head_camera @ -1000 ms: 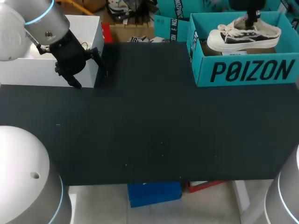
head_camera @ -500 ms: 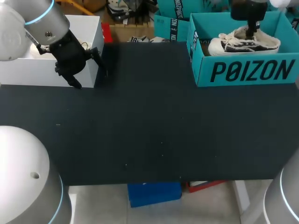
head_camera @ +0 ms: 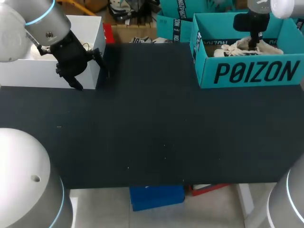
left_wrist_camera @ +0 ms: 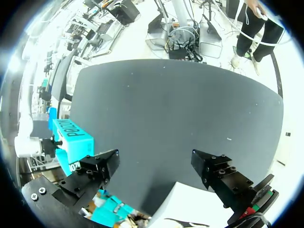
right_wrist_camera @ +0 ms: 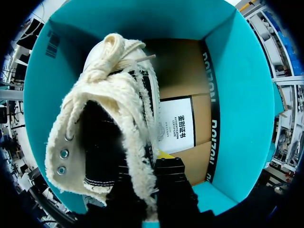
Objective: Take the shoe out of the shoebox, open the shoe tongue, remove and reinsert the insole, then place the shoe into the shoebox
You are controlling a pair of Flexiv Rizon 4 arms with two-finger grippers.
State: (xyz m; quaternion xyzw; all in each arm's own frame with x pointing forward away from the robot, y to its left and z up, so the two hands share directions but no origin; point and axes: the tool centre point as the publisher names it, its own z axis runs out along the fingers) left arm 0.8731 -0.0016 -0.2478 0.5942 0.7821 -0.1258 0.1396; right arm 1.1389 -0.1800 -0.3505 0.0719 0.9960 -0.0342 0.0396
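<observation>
**Shoe held in our right fingers, low in the shoebox**

Our right gripper (right_wrist_camera: 149,185) pinches the frayed collar of the shoe (right_wrist_camera: 109,118), with both fingers pressed on it. The shoe sits between and under those fingers, inside the teal shoebox (right_wrist_camera: 237,95). Its long axis runs ahead of them, with the laced toe farthest away. We cannot tell whether the sole touches the shoebox floor. Our left gripper (left_wrist_camera: 154,166) hangs open, well apart. The shoe is black canvas with cream fringe and laces.

Grey left arm (head_camera: 43,20), black end effector (head_camera: 92,80)
</observation>
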